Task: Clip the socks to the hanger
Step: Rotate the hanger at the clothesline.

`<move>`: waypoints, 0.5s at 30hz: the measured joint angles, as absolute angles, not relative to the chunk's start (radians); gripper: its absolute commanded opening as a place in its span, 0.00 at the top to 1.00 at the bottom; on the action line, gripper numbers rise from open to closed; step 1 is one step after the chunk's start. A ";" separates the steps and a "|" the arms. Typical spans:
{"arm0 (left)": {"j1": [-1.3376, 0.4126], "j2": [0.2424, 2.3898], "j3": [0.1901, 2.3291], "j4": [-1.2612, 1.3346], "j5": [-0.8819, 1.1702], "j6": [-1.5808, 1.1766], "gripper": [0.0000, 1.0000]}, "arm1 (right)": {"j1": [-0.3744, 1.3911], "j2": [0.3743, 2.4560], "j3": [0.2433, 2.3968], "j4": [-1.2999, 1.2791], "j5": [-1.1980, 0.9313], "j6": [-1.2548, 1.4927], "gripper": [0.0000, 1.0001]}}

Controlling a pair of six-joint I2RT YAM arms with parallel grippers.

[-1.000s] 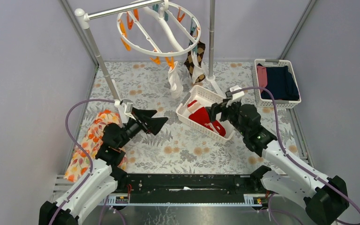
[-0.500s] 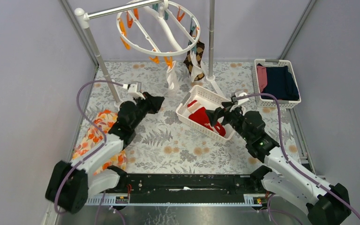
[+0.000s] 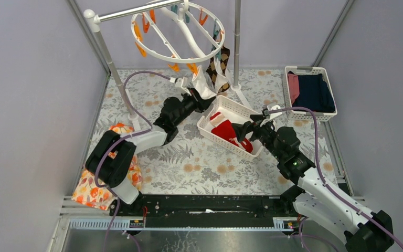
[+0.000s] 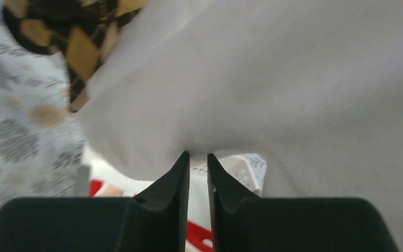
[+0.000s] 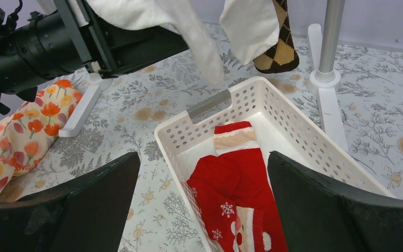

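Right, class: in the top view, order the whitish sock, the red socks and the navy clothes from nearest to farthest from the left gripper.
1. whitish sock, right at the left gripper.
2. red socks, in the centre basket.
3. navy clothes, in the far-right basket.

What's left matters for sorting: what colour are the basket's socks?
Red socks with whitish bands; right wrist view shows best.

I find no words, numbers, labels or brand marks to read; the red socks inside the white basket bear white snowflake figures.
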State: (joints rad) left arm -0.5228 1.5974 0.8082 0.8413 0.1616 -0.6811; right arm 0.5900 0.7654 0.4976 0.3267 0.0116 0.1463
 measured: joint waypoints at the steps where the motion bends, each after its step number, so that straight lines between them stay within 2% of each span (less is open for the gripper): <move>1: -0.532 1.619 0.830 0.852 0.165 -0.687 0.78 | 0.590 0.766 0.496 0.327 0.015 0.147 0.01; 15: -0.575 1.892 1.095 0.929 0.239 -0.781 0.77 | 0.588 0.733 0.486 0.326 0.050 0.147 0.00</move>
State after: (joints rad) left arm -0.5747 1.8923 1.0950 0.9291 0.2394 -0.7815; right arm 0.5877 0.7334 0.4858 0.3260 0.0502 0.1471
